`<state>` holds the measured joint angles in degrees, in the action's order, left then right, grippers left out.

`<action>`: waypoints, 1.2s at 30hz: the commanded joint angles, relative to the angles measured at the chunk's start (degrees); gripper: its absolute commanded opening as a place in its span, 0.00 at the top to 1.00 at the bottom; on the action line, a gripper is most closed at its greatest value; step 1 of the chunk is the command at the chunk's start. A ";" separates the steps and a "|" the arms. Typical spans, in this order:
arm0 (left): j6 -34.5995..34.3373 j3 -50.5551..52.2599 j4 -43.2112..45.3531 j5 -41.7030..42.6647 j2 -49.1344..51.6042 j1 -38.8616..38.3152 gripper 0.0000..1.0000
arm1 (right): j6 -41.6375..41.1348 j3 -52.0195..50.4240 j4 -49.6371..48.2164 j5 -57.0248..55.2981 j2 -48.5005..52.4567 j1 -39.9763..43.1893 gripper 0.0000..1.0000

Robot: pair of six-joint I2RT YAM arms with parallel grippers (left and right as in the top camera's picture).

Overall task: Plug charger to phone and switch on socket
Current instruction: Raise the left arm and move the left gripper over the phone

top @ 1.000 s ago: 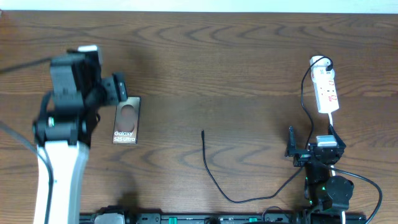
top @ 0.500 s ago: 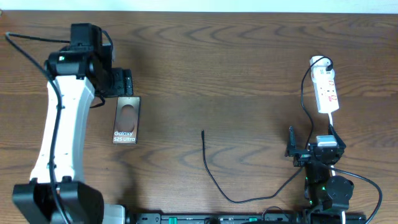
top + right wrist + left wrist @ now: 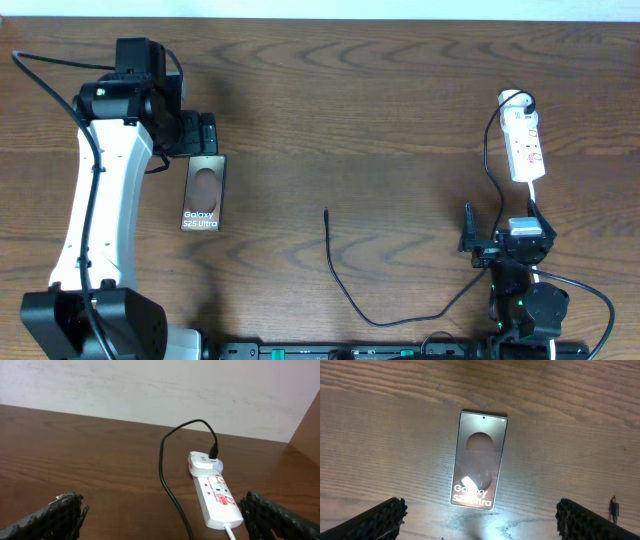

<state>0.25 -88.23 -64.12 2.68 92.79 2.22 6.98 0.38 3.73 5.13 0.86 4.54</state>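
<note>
- Overhead, counter (image 3: 380, 110): dark brown wood grain, carrying all items listed.
- Overhead, phone (image 3: 203, 192): bronze-brown slab lying flat at the left, long side running away from the arm bases, white "Galaxy S25 Ultra" lettering at its near end.
- Overhead, left gripper (image 3: 205, 134): positioned at the phone's far end, just past its top edge; whether it touches cannot be told here.
- Overhead, charger (image 3: 345, 285): thin black cable, loose plug tip in mid-counter, well apart from the phone; it curves toward the near edge, then runs up to the socket.
- Overhead, socket (image 3: 525, 147): white strip with red marks, at the far right.
- Overhead, right gripper (image 3: 500, 228): near edge, right side, just short of the socket.
- Left wrist: fingers (image 3: 380, 517) spread wide, empty; the phone lies between and beyond them, untouched; plug tip at the lower right edge.
- Right wrist: fingers (image 3: 62, 515) spread wide, empty; the socket lies ahead to the right, the black cable looping into a white adapter (image 3: 202, 461) at its far end.
</note>
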 commanded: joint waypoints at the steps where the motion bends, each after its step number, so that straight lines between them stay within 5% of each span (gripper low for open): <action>1: 0.37 -1.07 -0.22 -0.13 -0.15 0.24 0.02 | 0.81 -0.07 0.28 -0.28 -0.11 -0.50 0.01; 16: 0.39 4.02 -0.13 -0.13 2.60 0.22 0.02 | 0.81 -0.07 0.28 -0.28 -0.11 -0.50 0.01; 36: 3.65 4.79 -0.04 -0.13 18.34 0.22 0.02 | 0.81 -0.07 0.28 -0.28 -0.11 -0.50 0.01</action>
<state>0.67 -83.92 -64.05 2.68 110.06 2.22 6.98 0.38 3.73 5.13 0.86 4.54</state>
